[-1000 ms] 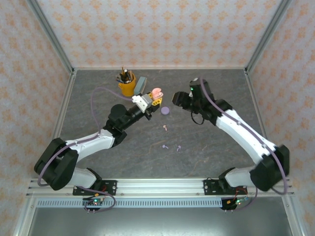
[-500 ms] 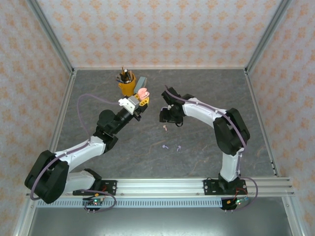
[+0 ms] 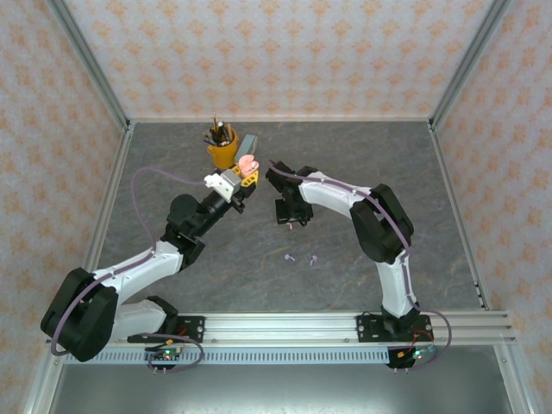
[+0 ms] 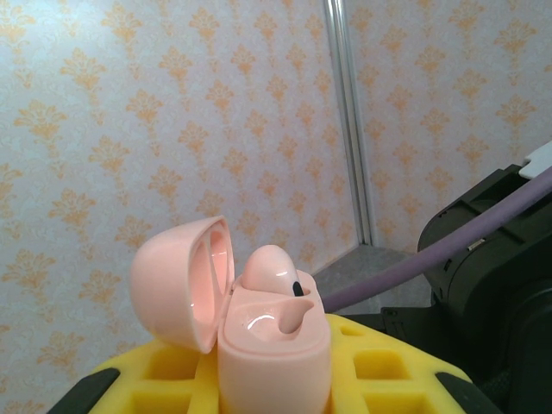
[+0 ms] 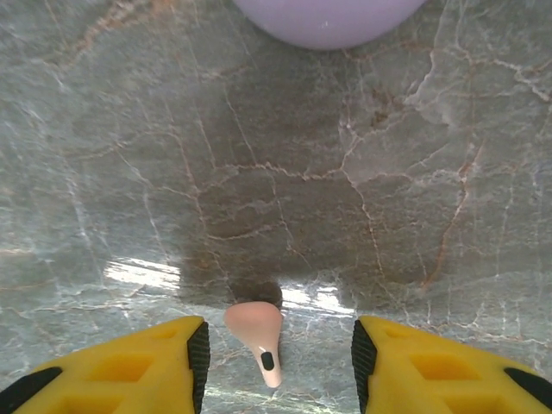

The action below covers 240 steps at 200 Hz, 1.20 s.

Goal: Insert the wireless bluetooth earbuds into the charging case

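The left gripper (image 3: 245,175) is clamped narrow on the pink charging case (image 4: 274,349) and holds it lifted just to the right of the yellow pen cup (image 3: 222,152), which stands on the grey marbled table (image 3: 388,155) with several dark pens upright in it. The case's lid (image 4: 179,280) is swung open to one side. One pale pink earbud (image 4: 266,266) sits in the case body with its rounded head up, and the socket next to it shows as a glossy open hollow.

Further right of the pen cup and nearer the arm bases, the right gripper (image 5: 278,345) is down at the tabletop. Its jaws stand partly open, and the second pale pink earbud (image 5: 254,323) lies on the marble between the yellow fingers (image 5: 129,366), with a gap on each side and no contact. Just past that bud, a lilac rounded disc (image 5: 328,13) rests on the table.

Two lilac earbuds (image 3: 291,257) (image 3: 314,259) lie close together on the table, well apart from the pen cup, towards the arm bases.
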Each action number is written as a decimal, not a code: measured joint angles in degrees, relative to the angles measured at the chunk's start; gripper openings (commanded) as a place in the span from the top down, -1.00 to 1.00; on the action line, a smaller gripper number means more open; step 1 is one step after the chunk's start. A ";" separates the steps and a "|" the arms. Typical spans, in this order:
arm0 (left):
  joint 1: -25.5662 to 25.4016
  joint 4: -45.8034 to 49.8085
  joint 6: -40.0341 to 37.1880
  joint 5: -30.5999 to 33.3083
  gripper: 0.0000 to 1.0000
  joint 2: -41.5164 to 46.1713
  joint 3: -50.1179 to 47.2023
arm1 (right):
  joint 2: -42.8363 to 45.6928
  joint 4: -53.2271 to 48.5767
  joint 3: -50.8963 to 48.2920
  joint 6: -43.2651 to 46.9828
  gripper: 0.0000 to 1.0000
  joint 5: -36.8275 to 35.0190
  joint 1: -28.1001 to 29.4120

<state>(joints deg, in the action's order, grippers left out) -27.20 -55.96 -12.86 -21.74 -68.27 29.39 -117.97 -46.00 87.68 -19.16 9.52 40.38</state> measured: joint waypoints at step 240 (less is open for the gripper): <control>0.00 -0.02 0.85 -0.02 1.00 0.00 0.00 | -2.86 -0.55 2.10 -1.64 0.33 -0.57 0.09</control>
<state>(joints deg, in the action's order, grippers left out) -27.20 -55.99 -12.01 -21.76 -68.27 29.39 -120.84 -46.54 89.78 -20.80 8.95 40.47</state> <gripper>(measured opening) 0.225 0.339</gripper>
